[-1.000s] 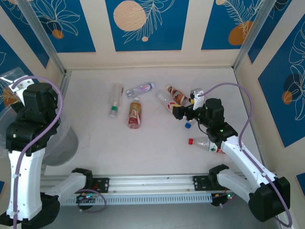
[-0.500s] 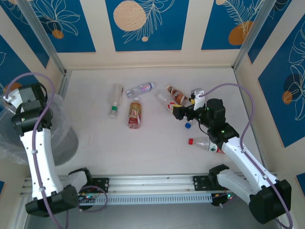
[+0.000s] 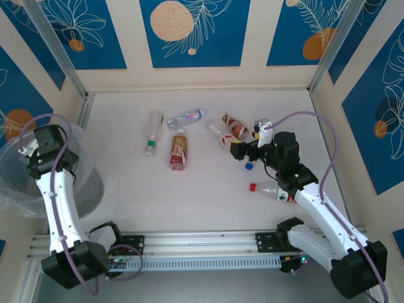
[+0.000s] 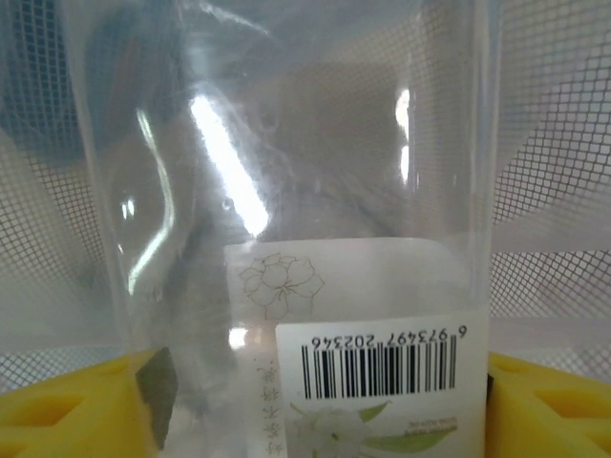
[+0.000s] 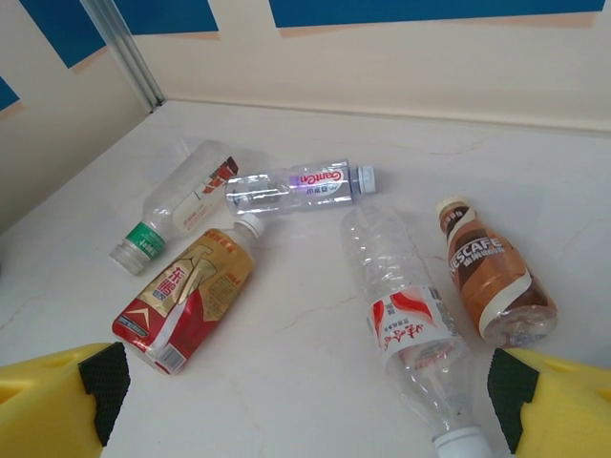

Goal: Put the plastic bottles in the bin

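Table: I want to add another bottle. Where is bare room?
Bare: the near strip from the bin to the red-capped bottle, before the rail; also the far strip along the back wall. Crowded: the bottles mid-table by the right pincer.

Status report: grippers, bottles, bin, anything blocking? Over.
Left gripper shut on clear bottle, over the bin. Right gripper open, hovering by six loose bottles. No blockage seen.
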